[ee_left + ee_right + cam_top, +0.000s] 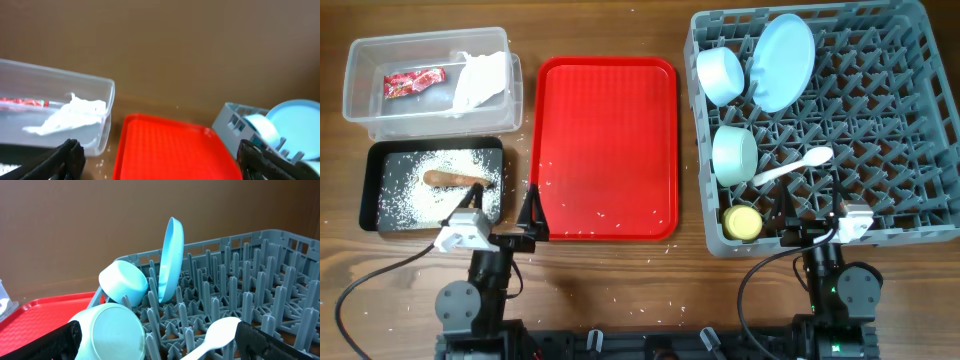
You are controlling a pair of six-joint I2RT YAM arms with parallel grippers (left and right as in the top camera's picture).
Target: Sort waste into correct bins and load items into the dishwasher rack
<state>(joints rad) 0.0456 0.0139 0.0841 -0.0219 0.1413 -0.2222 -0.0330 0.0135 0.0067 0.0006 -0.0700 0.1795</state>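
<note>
Nearest the wrist lenses, dark fingers are seen at the far left and far right edges of each frame: the left gripper [162,162] and the right gripper [165,340] are both spread wide, and nothing is held between them. From the right wrist, the pale blue plate [169,260] is shown standing on edge between the pegs of the grey dishwasher rack [280,245]. The blue-white bowl [123,282] is tipped on its side just beside the plate, the mint green bowl [117,330] is tipped lower down, and the white spoon [217,332] is laid across the pegs. The yellow cup [742,222], in the rack's near corner on the red tray's side, is caught only from overhead. From the left wrist, the clear tub [107,115] is seen with the crumpled white paper [70,115] and the red-and-white wrapper [22,102] inside, beside the red tray [170,150]. Only the overhead view takes in the whole black tray [368,190], set on the robot's side of the tub, where the rice grains [405,195] are spread around the brown stick [455,179]. Stray grains are scattered on the red tray and the wooden table [610,280].
</note>
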